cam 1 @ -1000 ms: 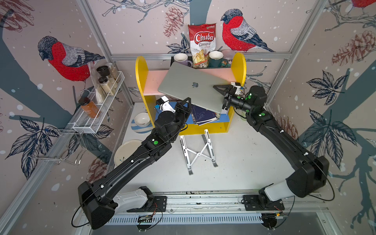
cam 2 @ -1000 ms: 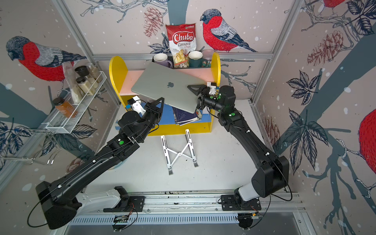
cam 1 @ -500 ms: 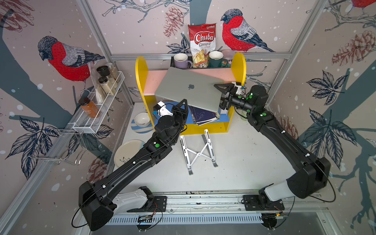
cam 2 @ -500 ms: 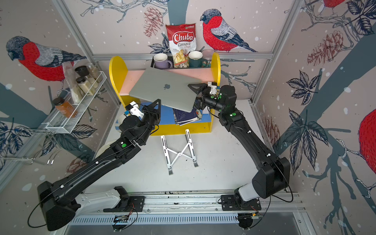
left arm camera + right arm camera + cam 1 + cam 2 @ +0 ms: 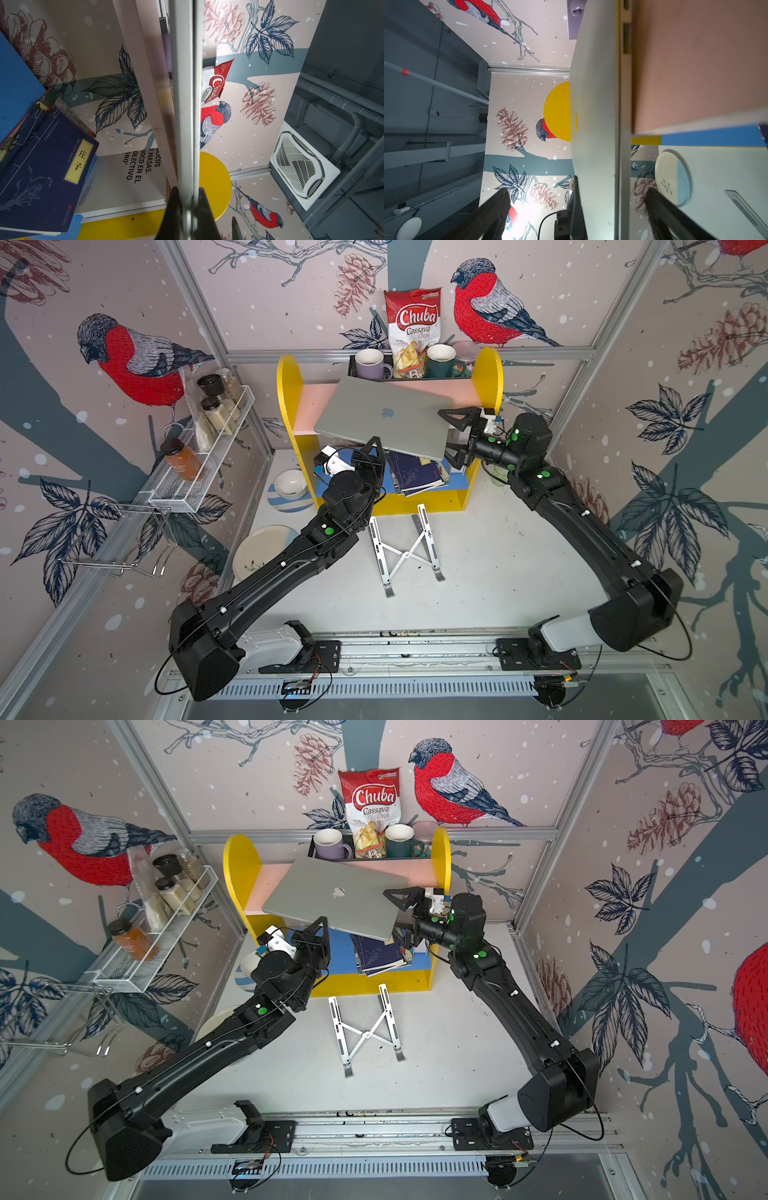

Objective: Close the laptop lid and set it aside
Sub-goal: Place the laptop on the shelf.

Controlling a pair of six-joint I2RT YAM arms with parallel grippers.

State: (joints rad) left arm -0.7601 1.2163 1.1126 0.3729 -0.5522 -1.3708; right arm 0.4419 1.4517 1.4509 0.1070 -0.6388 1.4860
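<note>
Yellow shelf unit [image 5: 286,406] at table rear. The laptop [image 5: 374,418], laptop lid [image 5: 328,886] shut with logo up, hangs tilted just above the pink board [image 5: 320,402]; cannot tell whether they touch. Left gripper [image 5: 376,444] clamps its near edge. Right gripper [image 5: 448,434] is spread wide, straddling the right edge with gaps both sides.

You had the thin silver aluminium laptop [image 5: 374,418] above the pink upper board [image 5: 322,400] of the yellow wooden bookshelf [image 5: 289,398], jutting forward over the dark-blue books [image 5: 415,477]; the folding silver metal stand [image 5: 405,549] lay on the white table [image 5: 498,564] before that bookshelf.
</note>
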